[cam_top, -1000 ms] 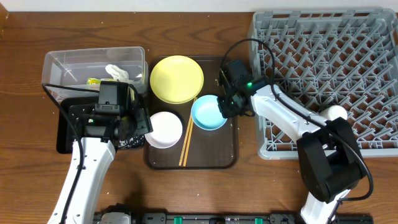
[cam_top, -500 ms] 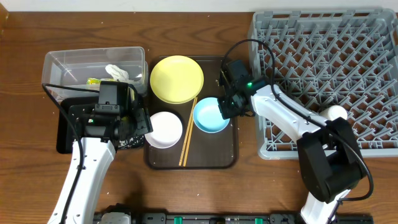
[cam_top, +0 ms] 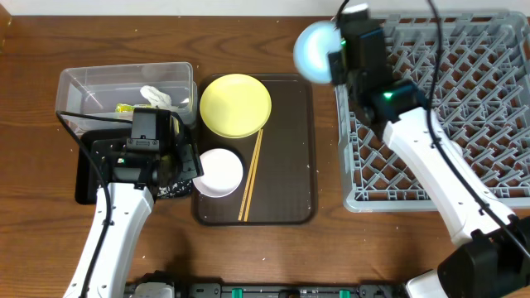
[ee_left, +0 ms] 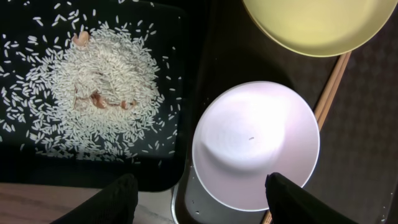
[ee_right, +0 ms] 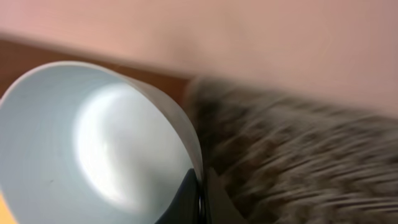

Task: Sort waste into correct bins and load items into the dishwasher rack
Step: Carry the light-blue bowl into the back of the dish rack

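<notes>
Right pincer [cam_top: 335,60] is clamped on the rim of the light blue bowl [cam_top: 315,48]. The bowl hangs tilted at the pincer's 9 o'clock, over the tabletop [cam_top: 373,248] just beside the dishwasher rack [cam_top: 447,108]. In the wrist view the fingers [ee_right: 186,199] pinch the rim at the bowl's 5 o'clock.

The left pincer [ee_left: 202,202] is spread wide and holds nothing, with the white bowl [ee_left: 255,146] at its 3 o'clock. The black tray [ee_left: 37,168] holds a heap of rice scraps [ee_left: 99,93].

The clear tub [cam_top: 124,79] holds crumpled white paper [cam_top: 157,97] and a snack wrapper [cam_top: 126,108] whose print is too small to read. On the brown serving tray [cam_top: 290,165], the yellow plate [cam_top: 235,105] lies at the white bowl's 12 o'clock and the chopsticks [cam_top: 250,178] at its 3 o'clock.
</notes>
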Motion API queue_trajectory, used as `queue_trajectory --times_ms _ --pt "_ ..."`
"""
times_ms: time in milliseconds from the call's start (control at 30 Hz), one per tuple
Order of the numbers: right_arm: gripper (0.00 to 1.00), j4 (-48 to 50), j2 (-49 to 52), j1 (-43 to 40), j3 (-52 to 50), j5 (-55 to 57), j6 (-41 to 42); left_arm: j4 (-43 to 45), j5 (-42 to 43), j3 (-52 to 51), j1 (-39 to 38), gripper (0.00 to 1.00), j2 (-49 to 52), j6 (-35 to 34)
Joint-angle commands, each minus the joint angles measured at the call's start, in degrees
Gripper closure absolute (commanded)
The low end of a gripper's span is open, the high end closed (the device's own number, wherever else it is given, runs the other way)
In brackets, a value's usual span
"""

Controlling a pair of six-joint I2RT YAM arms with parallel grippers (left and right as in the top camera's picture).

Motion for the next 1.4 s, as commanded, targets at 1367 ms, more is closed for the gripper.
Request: queue_trajectory --times_ms 1367 --pt "0.99 7.3 22.4 -4.5 5.1 23.6 -13.0 -0.7 0.0 0.4 0.1 0.31 0.1 -0.7"
